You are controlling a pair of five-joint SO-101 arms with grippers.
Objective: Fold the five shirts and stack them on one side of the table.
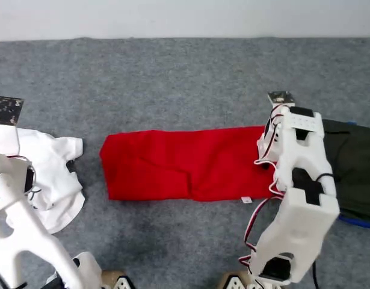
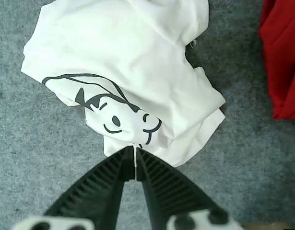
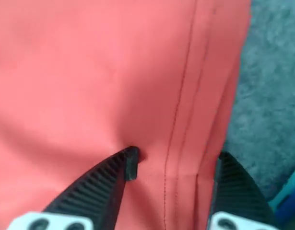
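A red shirt [image 1: 185, 164], folded into a long strip, lies across the middle of the table. My right gripper [image 3: 177, 165] is open and sits low over the red shirt's [image 3: 89, 81] right end. Its fingers straddle the stitched hem, and one fingertip [image 3: 130, 163] presses into the cloth. A crumpled white shirt [image 1: 52, 171] with a black drawing lies at the left. My left gripper [image 2: 135, 155] is shut, its tips at the near edge of the white shirt [image 2: 123, 72]. A dark green shirt [image 1: 353, 159] lies at the far right, partly under the right arm [image 1: 299, 180].
Blue cloth [image 1: 356, 221] shows under the green shirt's near edge. The table is covered in grey carpet [image 1: 172, 78], bare along the back and in front of the red shirt. The left arm [image 1: 16, 235] stands at the near left corner.
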